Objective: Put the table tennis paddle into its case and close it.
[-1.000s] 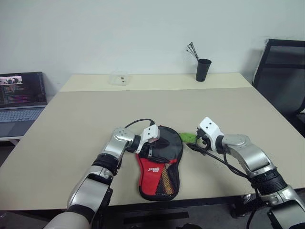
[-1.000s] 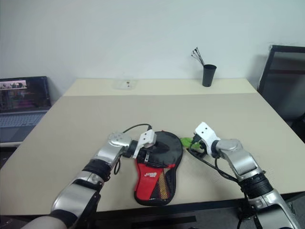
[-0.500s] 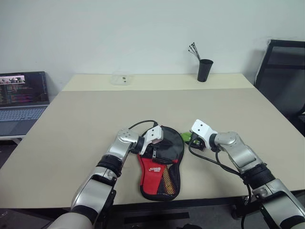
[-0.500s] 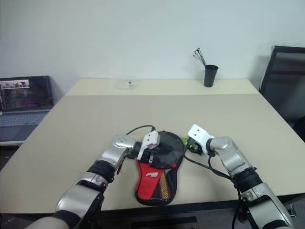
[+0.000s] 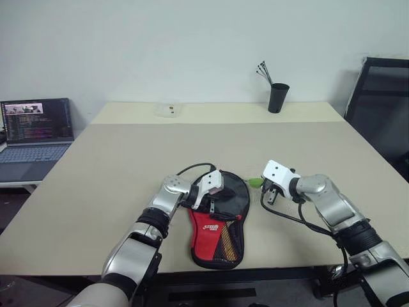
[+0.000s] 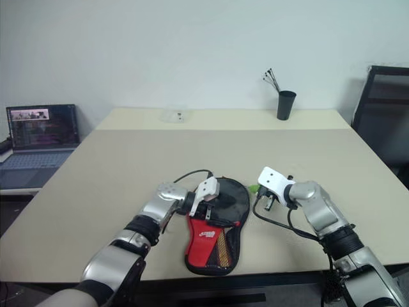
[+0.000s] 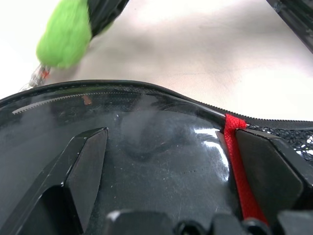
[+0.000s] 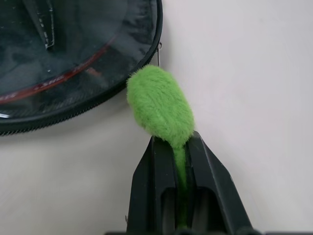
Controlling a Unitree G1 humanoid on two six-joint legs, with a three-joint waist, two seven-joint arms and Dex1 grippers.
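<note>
The right tool (image 8: 177,161) has just closed on the green tag (image 8: 160,105); the left tool (image 5: 214,192), open, steadies the case (image 5: 220,217), so zipping can start.

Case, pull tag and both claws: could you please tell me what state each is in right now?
case: flat on the table, left claw over its round end.
green pull tag: pinched by the right claw.
left claw: open.
right claw: shut on the tag.

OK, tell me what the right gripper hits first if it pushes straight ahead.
The right gripper, shut on the green pull tag, points at the case; it would likely meet the zipper rim first, though depth is unclear.
</note>
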